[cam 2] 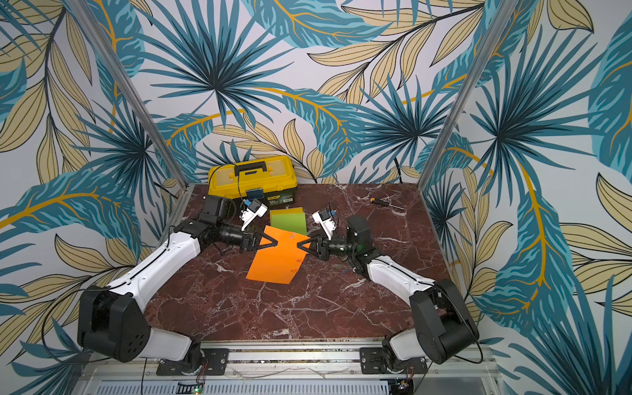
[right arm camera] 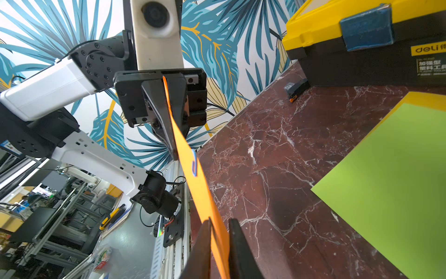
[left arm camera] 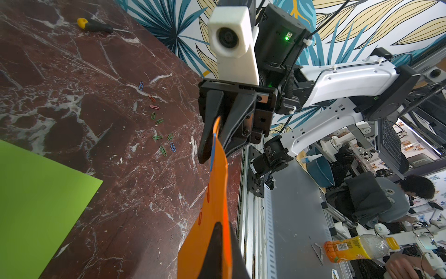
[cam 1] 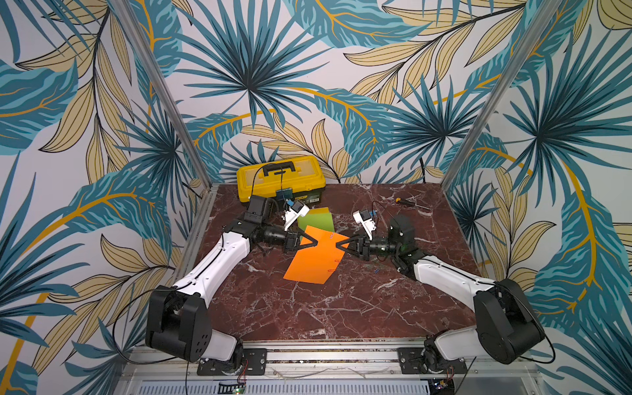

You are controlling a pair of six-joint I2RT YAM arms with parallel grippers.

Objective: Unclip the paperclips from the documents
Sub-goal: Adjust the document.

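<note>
**While both grippers hold the orange sheet up, a blue clip waits between them**

While the orange rectangular paper sheet [cam 1: 307,263] is held lifted near the table's centre, you have it pinched from both sides. The left gripper [cam 1: 316,242] is clamped on its 9 o'clock edge. The right gripper [cam 1: 337,247], jaws narrow, straddles the 3 o'clock corner with the paper between them.

What matters next is the blue wire paperclip [left arm camera: 213,151] on the raised edge. It lies between the two grippers, close by the right one's fingertips; whether it touches them you cannot tell. Its long axis seems to run along the 1-to-7 line, so a pull toward 1 o'clock by the right arm, the nearer one, looks the likely way off.

Further down the same sheet sit red wire clips [left arm camera: 207,194]. At 12 o'clock of it the lime green sheet [cam 1: 316,220] lies flat over a yellow sheet [cam 1: 321,209], with the yellow-and-black plastic toolbox [cam 1: 301,174] behind. On the dark red marble tabletop [cam 1: 307,307], at 4 o'clock under the right arm, lie loose coloured clips [left arm camera: 159,120]. Nothing seems to stand in the pull's way.
</note>
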